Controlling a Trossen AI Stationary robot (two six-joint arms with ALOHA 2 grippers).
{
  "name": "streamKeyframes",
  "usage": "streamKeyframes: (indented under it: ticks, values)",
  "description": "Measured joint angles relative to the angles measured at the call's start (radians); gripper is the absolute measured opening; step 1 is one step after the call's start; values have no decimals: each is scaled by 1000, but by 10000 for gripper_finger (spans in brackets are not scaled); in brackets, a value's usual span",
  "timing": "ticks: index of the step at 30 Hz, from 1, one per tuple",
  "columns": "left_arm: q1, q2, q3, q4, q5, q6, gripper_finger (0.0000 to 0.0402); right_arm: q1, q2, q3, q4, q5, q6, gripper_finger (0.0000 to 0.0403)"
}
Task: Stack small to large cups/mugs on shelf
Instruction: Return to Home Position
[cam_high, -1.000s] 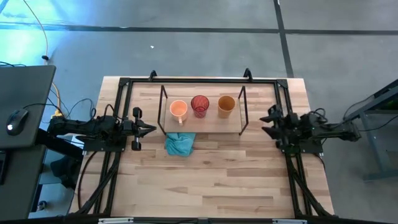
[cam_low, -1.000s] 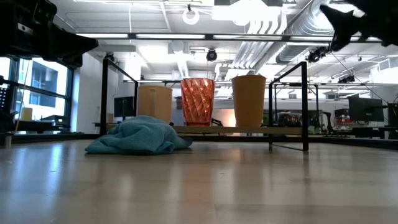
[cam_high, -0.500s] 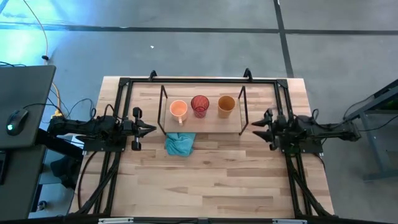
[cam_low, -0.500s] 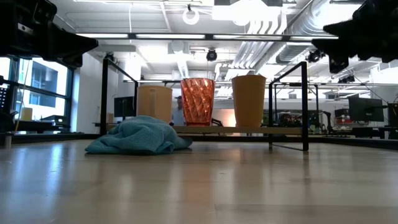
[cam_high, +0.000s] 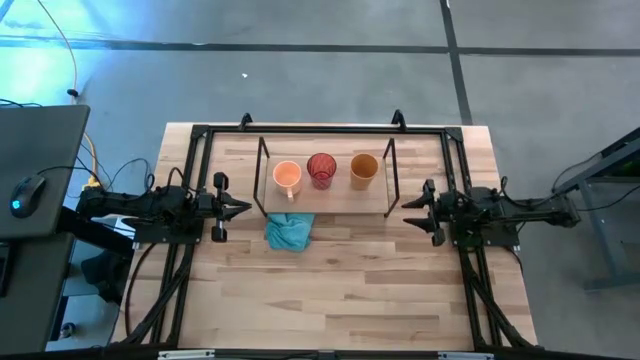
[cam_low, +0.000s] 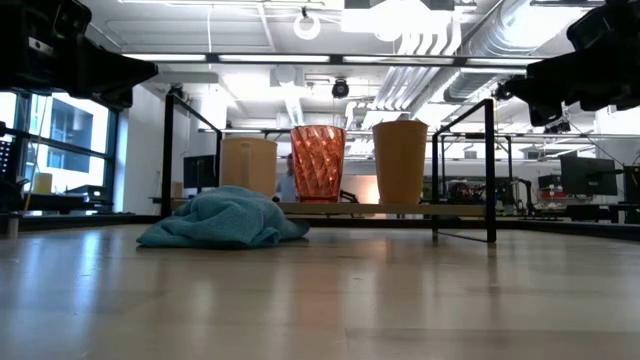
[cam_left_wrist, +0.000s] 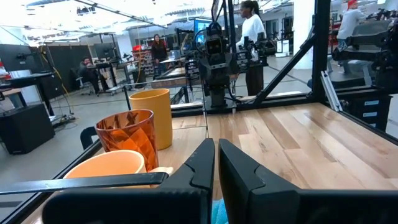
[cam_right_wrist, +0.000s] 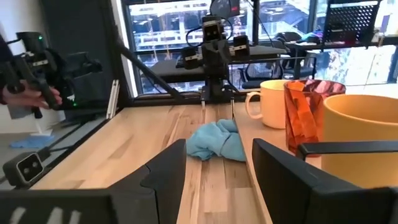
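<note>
Shows a butcher-block bench with the wire-framed shelf toward its far edge. Finds both arms stretched low and level from the bench's left and right sides, pointing inward at each other. Has the left tool clenched on nothing, left of the shelf, and the right tool released, fingers spread, just right of it. Places a crumpled teal cloth just near of the shelf's left part. Lines up on the shelf board, left to right, the light orange mug, red cup and amber tumbler, all upright and apart.

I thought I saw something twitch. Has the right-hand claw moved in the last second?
Yes. Seen from above, the right gripper has slid toward the shelf, closing the gap to its right end.
</note>
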Motion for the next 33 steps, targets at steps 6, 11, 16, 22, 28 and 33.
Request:
streamKeyframes:
  ticks: [6, 11, 16, 22, 28, 33]
  values:
    - [0, 0, 0, 0, 0, 0, 12, 0, 0, 0, -2, -9, -6, 177]
    - [0, 0, 0, 0, 0, 0, 12, 0, 0, 1, -2, -25, -6, 177]
    - [0, 0, 0, 0, 0, 0, 12, 0, 0, 1, -2, -26, -6, 177]
    - [0, 0, 0, 0, 0, 0, 12, 0, 0, 1, -2, -27, -6, 177]
    - [0, 0, 0, 0, 0, 0, 12, 0, 0, 1, -2, -28, -6, 177]
    - [0, 0, 0, 0, 0, 0, 12, 0, 0, 1, -3, -28, -4, 177]
